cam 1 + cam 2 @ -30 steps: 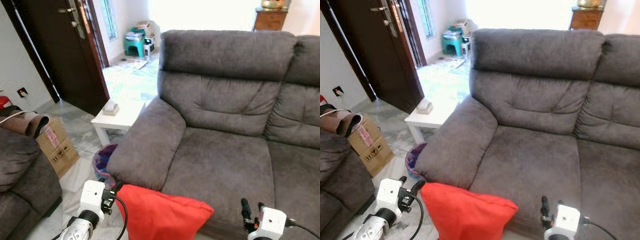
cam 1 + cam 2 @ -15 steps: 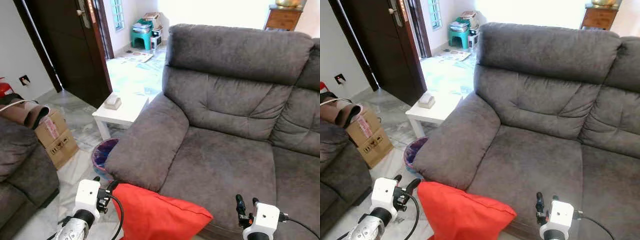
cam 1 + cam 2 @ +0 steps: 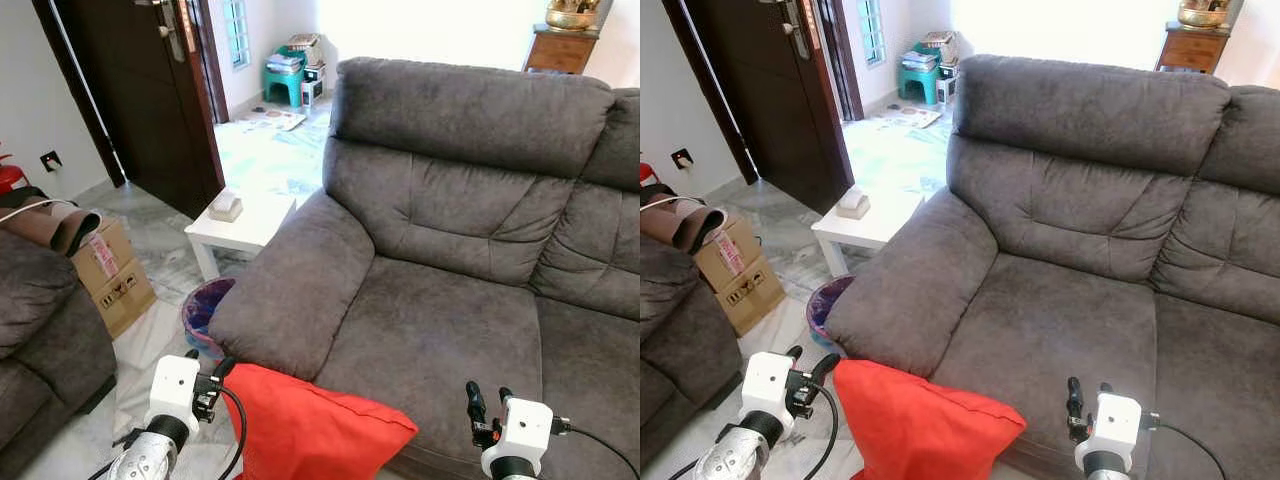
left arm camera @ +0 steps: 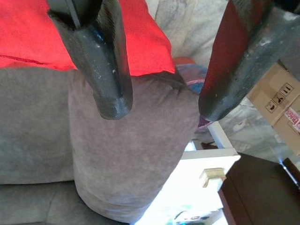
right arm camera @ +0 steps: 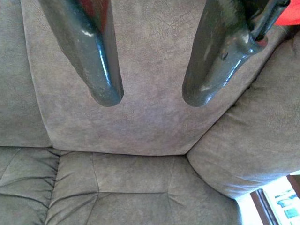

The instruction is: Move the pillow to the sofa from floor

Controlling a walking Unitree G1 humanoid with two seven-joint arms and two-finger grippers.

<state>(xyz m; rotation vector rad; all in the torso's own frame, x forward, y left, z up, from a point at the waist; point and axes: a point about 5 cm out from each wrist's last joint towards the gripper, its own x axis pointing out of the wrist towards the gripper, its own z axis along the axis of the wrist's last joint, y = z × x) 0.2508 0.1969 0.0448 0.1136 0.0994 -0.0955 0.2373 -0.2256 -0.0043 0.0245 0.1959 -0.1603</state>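
Far left: second dark grey couch, rolled brown bundle on its arm; cardboard box beside it, flaps shut, contents hidden.

Left of centre: dark wooden door; small white side table bearing a tissue box; purple waste bin tucked between table and sofa arm, lined with a bag, contents not discernible.

Lower left: left gripper, fingers spread, nothing between them in the left wrist view, tips poised just beside the pillow's near edge and pointing at the sofa armrest.

Lower centre: red pillow, at the sofa's front edge, close under the armrest and beside the seat cushion, not yet lying on the seat; support beneath it out of frame. Long axis running left to right across the robot's front, one corner pointing right toward the right gripper. Lies immediately right of the left gripper, well left of the right one; left arm judged the nearer, right needing to close in across the seat front for a two-sided hold.

Centre to right: grey sofa, seat cushion bare, ready as the drop spot, forward and up from the pillow.

Lower right: right gripper, fingers parted and empty, hovering over the seat cushion.

Far right rear: wooden cabinet.
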